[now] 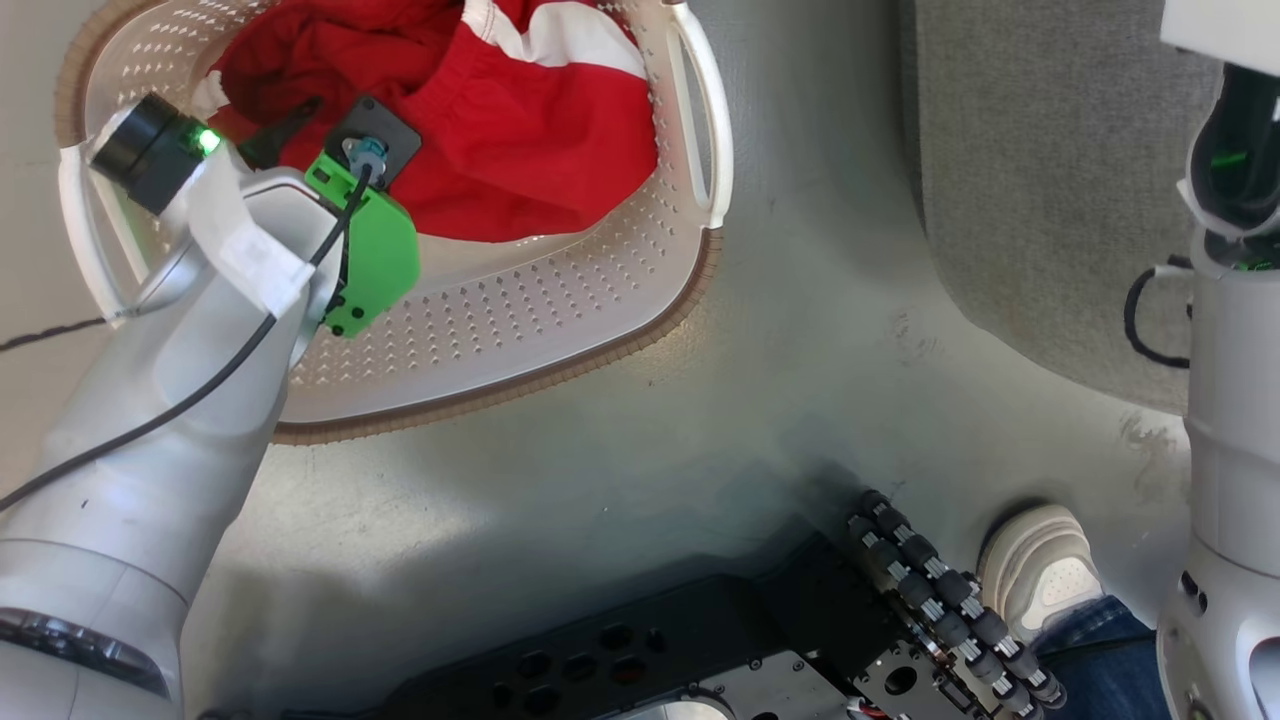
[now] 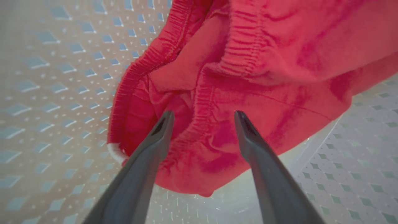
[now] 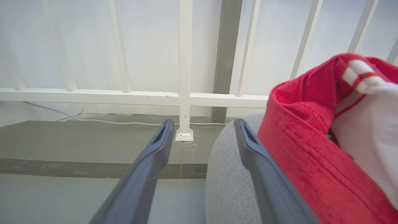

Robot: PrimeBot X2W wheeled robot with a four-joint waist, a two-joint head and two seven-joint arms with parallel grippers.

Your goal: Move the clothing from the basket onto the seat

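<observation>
Left wrist view, centre: left hand (image 2: 202, 115) spread wide, empty, over the clothing (image 2: 279, 62) in the basket (image 2: 62, 93). Looks soft, light, floppy; pinch the bunched elastic waistband (image 2: 199, 102).

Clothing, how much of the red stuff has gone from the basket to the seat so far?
Done: one red garment with white striped trim lies on the grey upholstered seat, beside the open right gripper. In hand: the left gripper hangs open over crumpled red fabric in the cream perforated plastic basket, gripping nothing yet. Left: that pile must be lifted out and carried over.
</observation>
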